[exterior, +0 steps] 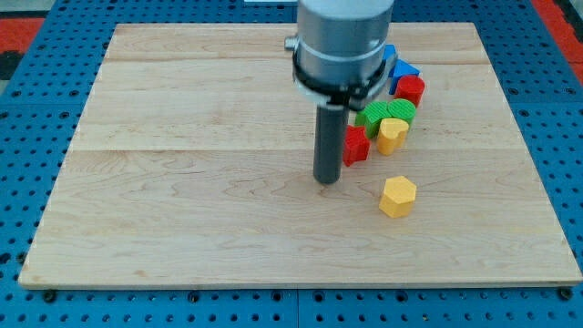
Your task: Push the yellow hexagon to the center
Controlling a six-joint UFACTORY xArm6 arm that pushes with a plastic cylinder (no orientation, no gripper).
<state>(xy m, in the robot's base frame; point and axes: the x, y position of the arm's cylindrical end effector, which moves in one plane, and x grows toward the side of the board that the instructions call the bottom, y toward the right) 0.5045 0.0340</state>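
The yellow hexagon (398, 196) lies alone on the wooden board (182, 182), right of the middle and toward the view's bottom. My tip (326, 179) touches the board to the hexagon's left and slightly above it, with a gap between them. A red block (355, 145) sits right beside the rod on its right.
A cluster of blocks lies at the view's upper right: a yellow block (392, 135), two green blocks (372, 116) (401, 111), a red block (411, 89) and blue blocks (402, 71). The arm's grey body (342, 41) hides part of the cluster.
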